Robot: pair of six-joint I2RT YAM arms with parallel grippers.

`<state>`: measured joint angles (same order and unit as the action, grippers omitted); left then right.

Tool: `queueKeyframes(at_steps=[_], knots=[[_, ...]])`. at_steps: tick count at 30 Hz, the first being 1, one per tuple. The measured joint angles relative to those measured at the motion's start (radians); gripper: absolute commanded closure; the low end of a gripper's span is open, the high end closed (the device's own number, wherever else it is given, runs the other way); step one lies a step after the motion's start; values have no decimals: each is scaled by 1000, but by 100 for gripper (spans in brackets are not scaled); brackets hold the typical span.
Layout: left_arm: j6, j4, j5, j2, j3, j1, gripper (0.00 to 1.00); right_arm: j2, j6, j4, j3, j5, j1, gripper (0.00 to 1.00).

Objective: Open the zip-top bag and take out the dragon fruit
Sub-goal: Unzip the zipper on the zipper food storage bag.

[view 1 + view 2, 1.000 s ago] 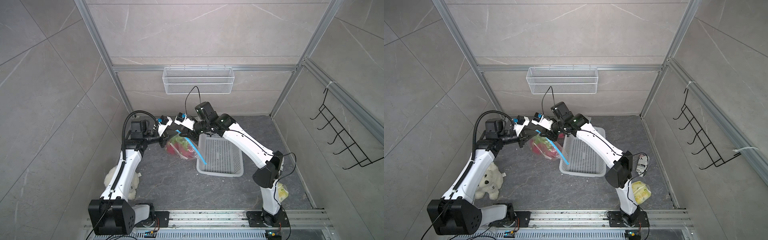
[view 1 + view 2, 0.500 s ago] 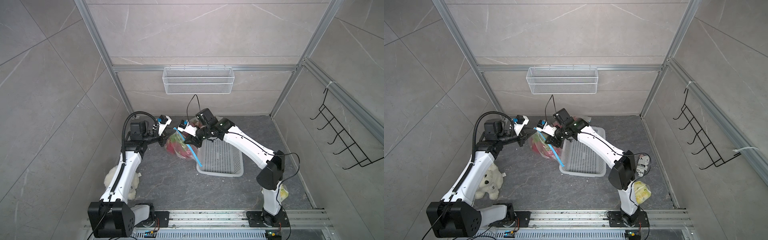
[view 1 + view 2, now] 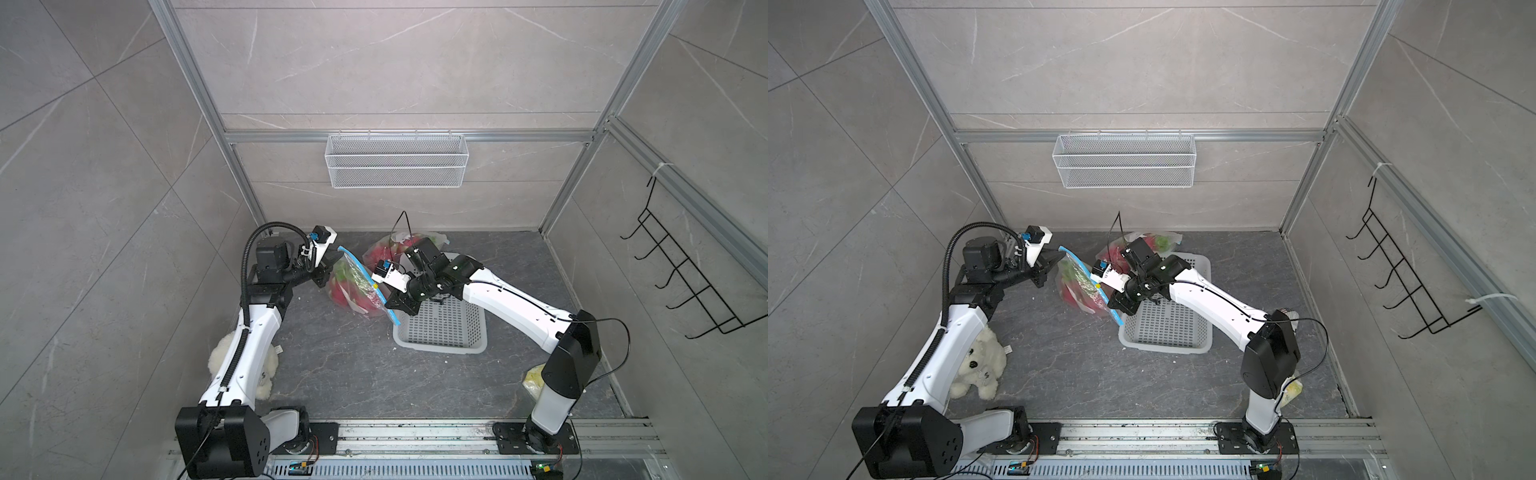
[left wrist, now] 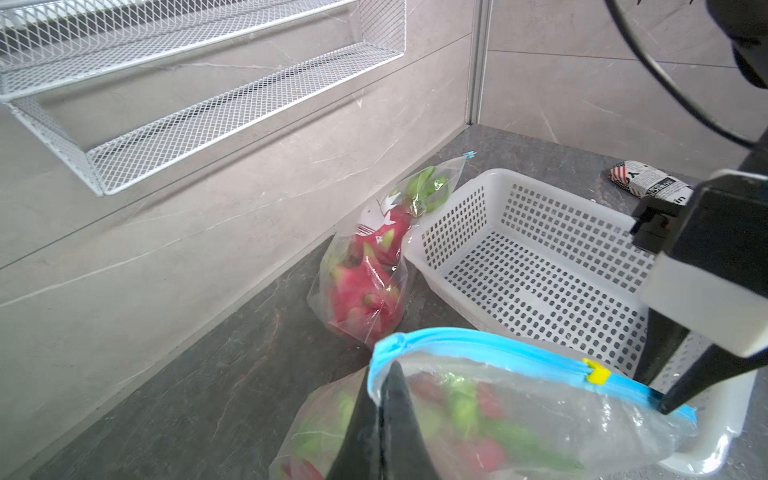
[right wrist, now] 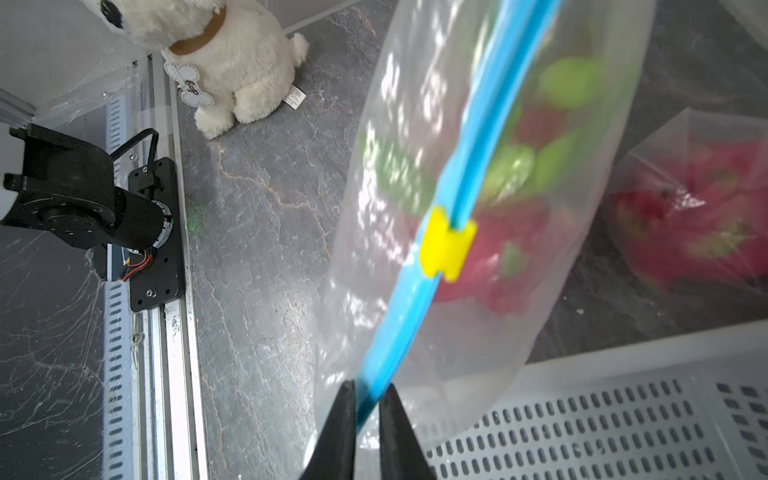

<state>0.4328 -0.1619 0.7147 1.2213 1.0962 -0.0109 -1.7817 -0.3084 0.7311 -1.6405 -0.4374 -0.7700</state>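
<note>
A clear zip-top bag (image 3: 353, 286) (image 3: 1079, 286) with a blue zip strip hangs stretched between my two grippers, just left of the basket. Pink and green dragon fruit (image 3: 347, 296) (image 5: 511, 257) shows through its plastic. The left gripper (image 3: 333, 258) (image 4: 384, 370) is shut on the far end of the strip. At the strip's other end the right gripper (image 3: 392, 306) (image 5: 368, 386) has the blue band between slightly open jaws. A yellow slider (image 4: 595, 371) (image 5: 446, 243) sits on the strip between the two grippers, nearer the right one.
A second clear bag of dragon fruit (image 3: 399, 245) (image 4: 365, 282) lies by the back wall. The white perforated basket (image 3: 440, 345) (image 4: 498, 178) stands under the right wrist. A plush dog (image 3: 978, 361) sits by the left arm; a wire shelf (image 3: 397, 160) hangs on the back wall.
The right gripper has slid along the blue strip, away from the left gripper and toward the basket's front corner. The strip now runs longer between them. The left gripper has barely moved.
</note>
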Motion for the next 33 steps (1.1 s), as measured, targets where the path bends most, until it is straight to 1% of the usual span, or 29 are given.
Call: queueKeyframes(at_steps=[6, 11, 14, 18, 22, 28, 33], knots=[[-7, 15, -11, -4, -8, 0, 100, 47, 32, -14, 95, 17, 0, 84], [-11, 22, -8, -7, -10, 0, 100, 50, 58, -32, 87, 23, 0, 76], [-11, 24, -3, -7, -11, 0, 100, 49, 80, -33, 33, 33, 0, 70], [-11, 29, 5, -7, -11, 0, 100, 27, 109, -52, -98, 35, 0, 70], [-14, 29, 18, -7, -11, 0, 100, -21, 122, -71, -187, 33, 0, 69], [-14, 28, 22, -7, -11, 0, 100, -94, 130, -72, -219, 39, 0, 69], [-14, 28, 24, -7, -12, 0, 100, -124, 129, -67, -245, 81, 0, 68]])
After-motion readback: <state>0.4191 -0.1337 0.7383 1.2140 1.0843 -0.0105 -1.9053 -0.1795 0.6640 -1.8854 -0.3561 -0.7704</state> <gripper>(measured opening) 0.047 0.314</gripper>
